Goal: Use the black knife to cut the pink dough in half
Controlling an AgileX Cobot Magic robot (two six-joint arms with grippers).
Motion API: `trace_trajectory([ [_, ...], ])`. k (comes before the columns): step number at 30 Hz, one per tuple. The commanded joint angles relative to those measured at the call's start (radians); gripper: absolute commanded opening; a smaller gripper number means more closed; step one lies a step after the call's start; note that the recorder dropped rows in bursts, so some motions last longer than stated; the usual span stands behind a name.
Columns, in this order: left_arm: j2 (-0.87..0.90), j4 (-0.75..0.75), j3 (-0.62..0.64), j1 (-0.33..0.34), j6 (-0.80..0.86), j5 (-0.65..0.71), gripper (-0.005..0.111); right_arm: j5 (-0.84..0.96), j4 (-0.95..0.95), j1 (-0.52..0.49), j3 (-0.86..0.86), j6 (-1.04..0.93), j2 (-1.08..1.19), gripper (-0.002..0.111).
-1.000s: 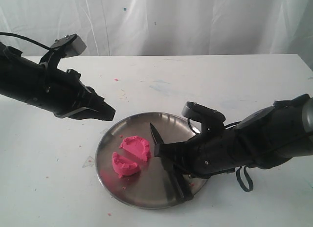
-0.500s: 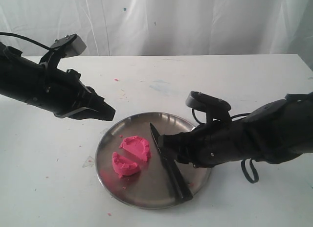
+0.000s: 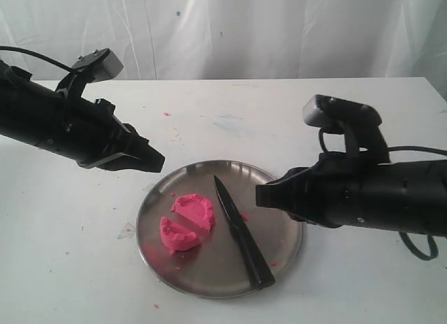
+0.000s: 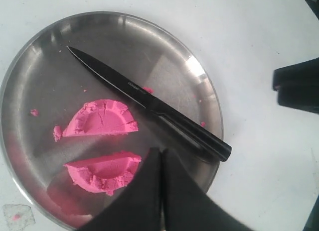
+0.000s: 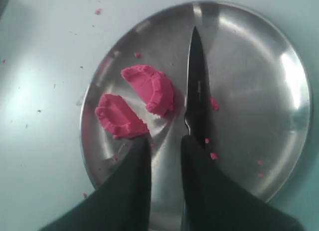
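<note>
The pink dough lies in two half-moon pieces [image 3: 194, 211] [image 3: 178, 234] on the left part of a steel plate [image 3: 209, 267]. The black knife [image 3: 241, 230] lies flat on the plate to their right, held by nothing. My right gripper [image 3: 260, 195] hovers over the plate's right side, open and empty. In the right wrist view the knife blade [image 5: 198, 91] and the dough [image 5: 149, 89] show ahead of the gripper [image 5: 164, 141]; one finger hides the handle. My left gripper [image 3: 158, 159] is shut and empty, above the table beyond the plate's left rim. From the left wrist view the knife [image 4: 149, 104] and the dough [image 4: 102, 120] lie past its tip [image 4: 160, 152].
Tiny pink crumbs [image 5: 213, 104] dot the plate, and a few lie on the white table [image 3: 166, 114]. A small smudge [image 3: 127, 231] marks the table left of the plate. A white curtain hangs behind the table's far edge.
My right gripper has let go of the knife, which now lies flat on the plate. The right arm has lifted and pulled back to the right. The left arm has not moved.
</note>
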Motion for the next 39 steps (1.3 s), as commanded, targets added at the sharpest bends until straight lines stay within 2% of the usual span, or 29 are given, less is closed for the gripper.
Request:
trace_trajectory([
  [1, -0.009, -0.015, 0.006, -0.007, 0.001, 0.013, 0.000, 0.025, -0.124, -0.005, 0.021, -0.010, -0.147, 0.001],
  [5, -0.009, -0.015, 0.006, -0.007, 0.001, 0.013, 0.000, 0.058, -0.265, -0.005, 0.024, 0.046, -0.259, 0.000],
  [7, -0.009, -0.015, 0.006, -0.007, 0.001, 0.013, 0.000, 0.069, -0.378, -0.005, 0.024, 0.148, -0.315, 0.000],
  [14, -0.009, -0.015, 0.006, -0.007, 0.001, 0.013, 0.000, 0.077, -0.982, 0.052, 0.024, 0.693, -0.473, 0.000],
  [16, -0.009, -0.015, 0.006, -0.007, 0.001, 0.013, 0.000, 0.079, -1.105, 0.068, 0.024, 0.846, -0.507, 0.000],
  [18, -0.009, -0.015, 0.006, -0.007, 0.001, 0.013, 0.000, 0.086, -1.139, 0.078, 0.024, 0.909, -0.532, 0.000],
  [26, -0.009, -0.015, 0.006, -0.007, 0.001, 0.013, 0.000, 0.130, -1.177, 0.113, 0.052, 0.907, -0.546, 0.000],
  [39, -0.009, -0.015, 0.006, -0.007, 0.001, 0.013, 0.000, 0.006, -1.177, 0.186, 0.153, 0.907, -0.640, 0.000],
])
